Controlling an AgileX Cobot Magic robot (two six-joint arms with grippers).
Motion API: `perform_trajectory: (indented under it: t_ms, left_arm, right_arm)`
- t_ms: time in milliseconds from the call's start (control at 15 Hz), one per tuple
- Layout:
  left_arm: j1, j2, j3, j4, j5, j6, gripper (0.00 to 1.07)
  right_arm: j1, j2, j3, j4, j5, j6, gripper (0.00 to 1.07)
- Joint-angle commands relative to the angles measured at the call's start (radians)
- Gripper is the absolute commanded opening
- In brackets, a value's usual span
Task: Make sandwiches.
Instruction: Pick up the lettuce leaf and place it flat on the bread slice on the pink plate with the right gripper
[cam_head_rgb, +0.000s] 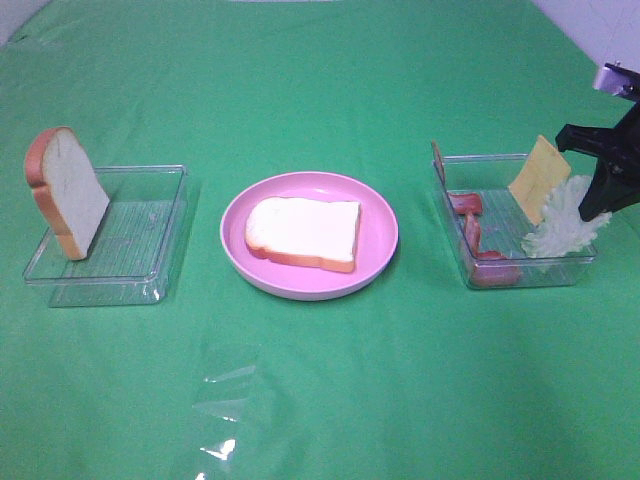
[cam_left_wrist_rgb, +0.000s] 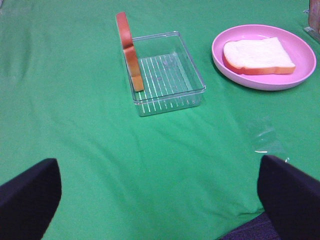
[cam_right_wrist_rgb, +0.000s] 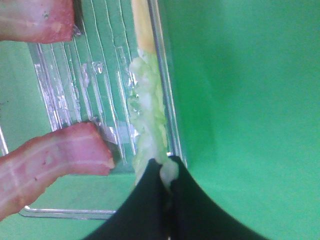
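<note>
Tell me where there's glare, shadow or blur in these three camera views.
Exterior high: evenly lit, one bright glint on the green cloth, soft shadow under the pink plate. Left wrist: crisp on the left clear tray, the left fingers dark and featureless. Right wrist: close and soft, highlights streak the right tray, the lettuce looks washed out.
</note>
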Motion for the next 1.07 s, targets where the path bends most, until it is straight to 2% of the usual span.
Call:
perform_trajectory:
  t_ms: [67,333,533,800,1000,1067]
  left_arm:
    - [0.003,-0.017,0.0,-0.002,-0.001,0.001,1.02]
    - [0.003,-0.017,0.0,-0.002,-0.001,0.001,1.02]
    - [0.003,-0.017,0.0,-0.002,-0.001,0.001,1.02]
    - [0.003,-0.017,0.0,-0.002,-0.001,0.001,1.02]
    - [0.003,-0.017,0.0,-0.002,-0.001,0.001,1.02]
    - [0.003,-0.017,0.0,-0.002,-0.001,0.001,1.02]
  right_arm:
    - [0.0,-0.043,-0.003,0.008,0.037,0.022,0.0]
    - [0.0,-0.151,-0.003,0.037,0.067,0.048,0.0]
    - [0.0,-0.299,-0.003,0.097,0.076,0.045,0.0]
    - [0.031,-0.348,-0.003,0.159,0.088,0.041,0.0]
    - [0.209,-0.339,-0.003,0.17,0.067,0.05,0.0]
    - [0.373,-0.318,-0.003,0.191,0.008,0.074,0.0]
